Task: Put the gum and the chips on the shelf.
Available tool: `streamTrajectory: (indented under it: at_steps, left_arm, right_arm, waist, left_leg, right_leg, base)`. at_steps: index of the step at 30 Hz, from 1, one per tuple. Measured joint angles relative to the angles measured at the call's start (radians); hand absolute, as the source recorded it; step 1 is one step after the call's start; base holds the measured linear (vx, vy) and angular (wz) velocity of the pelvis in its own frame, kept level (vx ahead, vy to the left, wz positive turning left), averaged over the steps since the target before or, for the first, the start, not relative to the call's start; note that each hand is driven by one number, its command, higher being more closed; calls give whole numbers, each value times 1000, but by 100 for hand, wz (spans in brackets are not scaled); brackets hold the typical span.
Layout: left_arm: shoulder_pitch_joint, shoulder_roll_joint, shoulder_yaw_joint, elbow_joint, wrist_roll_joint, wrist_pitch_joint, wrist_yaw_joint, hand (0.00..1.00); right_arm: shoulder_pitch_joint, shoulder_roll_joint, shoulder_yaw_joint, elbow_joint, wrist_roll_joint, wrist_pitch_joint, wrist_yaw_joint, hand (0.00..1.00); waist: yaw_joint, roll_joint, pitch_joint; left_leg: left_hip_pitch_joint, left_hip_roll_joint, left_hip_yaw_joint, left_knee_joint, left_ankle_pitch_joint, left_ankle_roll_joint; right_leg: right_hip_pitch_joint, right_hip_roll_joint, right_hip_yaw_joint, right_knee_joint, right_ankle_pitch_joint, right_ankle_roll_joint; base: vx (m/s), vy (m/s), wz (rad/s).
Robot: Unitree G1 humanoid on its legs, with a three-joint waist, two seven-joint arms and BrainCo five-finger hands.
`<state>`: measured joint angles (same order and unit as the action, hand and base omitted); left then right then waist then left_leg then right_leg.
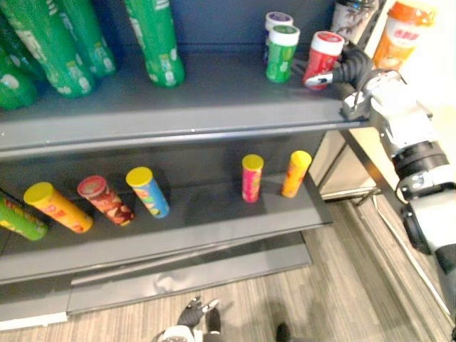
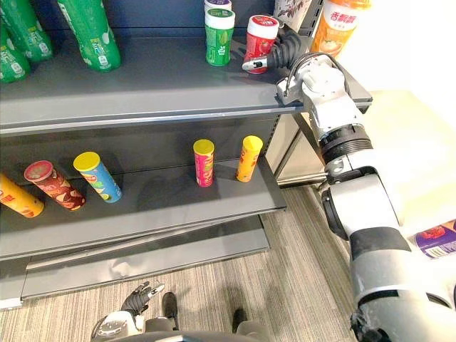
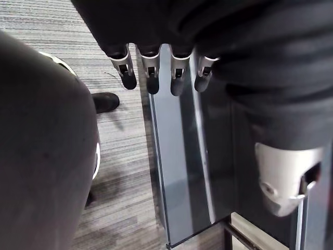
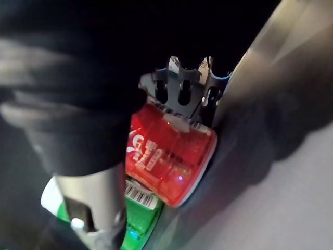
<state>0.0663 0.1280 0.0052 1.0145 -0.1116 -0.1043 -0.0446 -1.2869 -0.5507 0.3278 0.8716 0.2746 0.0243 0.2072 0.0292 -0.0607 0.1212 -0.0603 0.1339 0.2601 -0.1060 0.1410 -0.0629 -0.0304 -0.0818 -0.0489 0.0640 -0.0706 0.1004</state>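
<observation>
A red gum tub [image 1: 324, 53] with a white lid is at the right end of the upper shelf [image 1: 178, 107], next to a green gum tub [image 1: 282, 51]. My right hand [image 1: 350, 68] reaches in from the right, with its fingers and thumb spread open around the red tub [image 4: 171, 156]. On the lower shelf [image 1: 206, 221] a pink chips can [image 1: 251, 178] and an orange one [image 1: 296, 173] stand upright. Blue [image 1: 147, 191], red [image 1: 105, 200], yellow [image 1: 57, 206] and green [image 1: 21, 219] cans lean further left. My left hand [image 3: 151, 73] hangs low over the floor, fingers straight and empty.
Tall green bottles [image 1: 153, 39] stand at the left of the upper shelf. A purple-lidded tub [image 1: 278, 19] sits behind the green one. A big orange canister [image 1: 402, 32] stands beyond the shelf's right end. The middle of the upper shelf is bare. Striped carpet [image 1: 320, 285] lies below.
</observation>
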Motion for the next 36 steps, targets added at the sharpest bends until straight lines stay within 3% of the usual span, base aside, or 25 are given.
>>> streamTrajectory:
  at_steps: [9,16,25,36]
  left_arm:
    - [1,3,2,-1,0,5,0,0]
    - [10,6,14,-20,0,7,-2,0]
    - [22,17,23,-17,8,21,-2,0]
    - [38,23,21,-16,8,21,-3,0]
  right_arm:
    - [0,-14,37,-7,10,4,24,0]
    - [26,-94,115,-138,53,33,62,0]
    - [186,-314,233,-468,169,36,129,0]
    - [321,-461,232,-633,239,34,152,0]
  waist:
    - [-3,-12,-3]
    - [-12,-25,-8]
    - [-43,-42,-20]
    - [-50,-52,-59]
  left_leg:
    - [13,1,5,0,-1,-1]
    - [15,1,12,0,-2,-3]
    - [28,6,37,0,-8,-10]
    - [28,4,34,0,-9,-11]
  right_leg:
    - [14,1,3,-9,0,0]
    - [13,2,9,-10,0,0]
    - [10,9,35,-9,1,-1]
    - [11,8,34,-9,1,-2]
  base:
    - [0,0,0]
    - [0,0,-1]
    - [17,-6,-9]
    - [0,0,0]
